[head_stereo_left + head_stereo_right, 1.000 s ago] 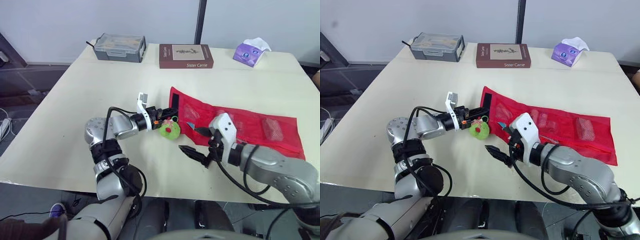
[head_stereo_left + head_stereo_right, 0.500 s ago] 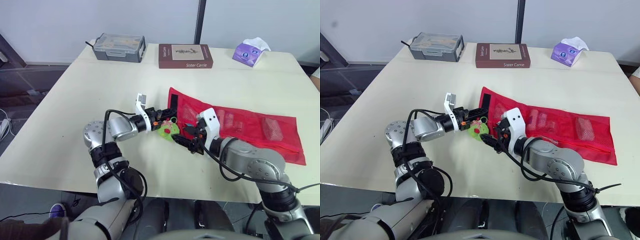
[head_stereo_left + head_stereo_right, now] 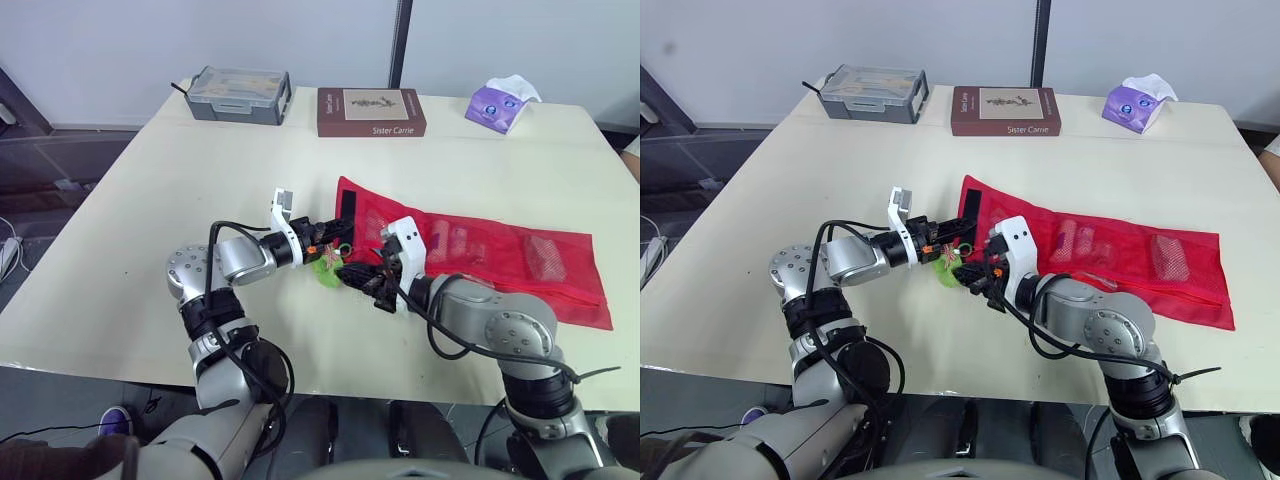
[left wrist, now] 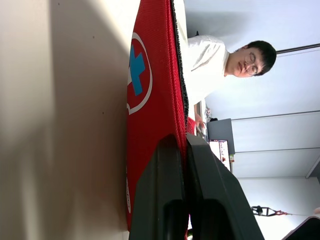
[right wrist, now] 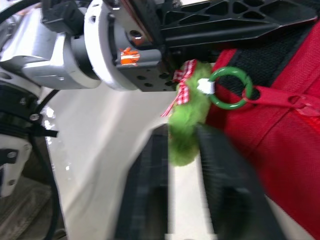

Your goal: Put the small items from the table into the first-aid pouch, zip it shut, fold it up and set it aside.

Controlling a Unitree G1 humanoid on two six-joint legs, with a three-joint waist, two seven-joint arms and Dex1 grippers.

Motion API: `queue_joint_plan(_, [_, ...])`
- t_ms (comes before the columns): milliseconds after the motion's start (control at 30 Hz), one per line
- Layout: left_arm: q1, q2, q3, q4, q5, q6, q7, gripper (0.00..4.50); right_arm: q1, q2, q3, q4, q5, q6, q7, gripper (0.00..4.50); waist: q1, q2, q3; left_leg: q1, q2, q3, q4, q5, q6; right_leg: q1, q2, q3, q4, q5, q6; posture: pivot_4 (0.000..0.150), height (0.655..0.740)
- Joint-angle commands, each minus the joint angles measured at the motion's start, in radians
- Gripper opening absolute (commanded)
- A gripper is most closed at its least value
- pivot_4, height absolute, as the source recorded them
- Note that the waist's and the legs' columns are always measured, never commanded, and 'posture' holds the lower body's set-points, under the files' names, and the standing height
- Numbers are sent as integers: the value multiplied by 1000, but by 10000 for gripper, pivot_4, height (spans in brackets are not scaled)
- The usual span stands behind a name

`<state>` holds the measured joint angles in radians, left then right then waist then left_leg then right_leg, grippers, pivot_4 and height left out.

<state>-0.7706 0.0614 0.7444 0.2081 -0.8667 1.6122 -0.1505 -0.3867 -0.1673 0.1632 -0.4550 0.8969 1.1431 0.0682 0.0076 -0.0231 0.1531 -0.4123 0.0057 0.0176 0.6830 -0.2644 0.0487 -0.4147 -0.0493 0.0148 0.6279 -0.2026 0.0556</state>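
A long red mesh first-aid pouch [image 3: 480, 250] lies flat on the cream table [image 3: 200, 180]. My left gripper [image 3: 335, 235] is shut on the pouch's black-trimmed left end, and its fingers [image 4: 170, 165] pinch the red fabric [image 4: 150, 100]. A small green plush charm [image 3: 326, 270] with a checked bow and a green ring [image 5: 231, 87] sits just off that end. My right gripper [image 3: 350, 272] has come in from the right. Its jaws are closed on either side of the plush [image 5: 192, 100]. The ring lies against the pouch's red zipper pull.
At the table's far edge stand a grey plastic box [image 3: 240, 95], a brown book [image 3: 371, 112] and a purple tissue pack [image 3: 500, 103]. Small packets [image 3: 545, 255] show through the pouch's mesh. A person in white [image 4: 210, 55] sits beyond the pouch.
My right gripper has moved left from the table's front toward the pouch's end and closed from wide open onto the green plush. The left gripper has kept its hold.
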Motion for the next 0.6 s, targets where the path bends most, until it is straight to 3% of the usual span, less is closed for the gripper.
queue_joint_plan(33, [2, -2, -8, -38, -28, 2, -4, 0, -22, 5, 1, 3, -37, -3, 0, 24123, 0, 0, 0, 0, 0, 0, 0, 0, 0, 0, 0, 0, 0, 0, 0, 1500, 7400])
queue_joint_plan(167, [5, 0, -11, -42, -33, 2, -2, 0, -25, 40, 9, 25, -61, -9, 4, 24123, 0, 0, 0, 0, 0, 0, 0, 0, 0, 0, 0, 0, 0, 0, 0, 1500, 7400])
queue_joint_plan(267, [5, 0, -12, -44, -34, 2, -1, 0, -29, 56, 15, 41, -86, -14, 11, 15045, 0, 0, 0, 0, 0, 0, 0, 0, 0, 0, 0, 0, 0, 0, 0, 1500, 7400])
queue_joint_plan(367, [4, 3, -12, -42, -30, 2, -4, 0, -31, 55, 7, 38, -99, -7, 19, 362, 0, 0, 0, 0, 0, 0, 0, 0, 0, 0, 0, 0, 0, 0, 0, 1500, 7400])
queue_joint_plan(600, [32, 89, -74, -31, -15, -3, -72, 0, 2, -98, -121, -67, -52, 70, 68, 362, -1, 0, 0, 0, 0, 0, -1, 0, 0, 0, 0, 0, -1, 0, 0, 1500, 7400])
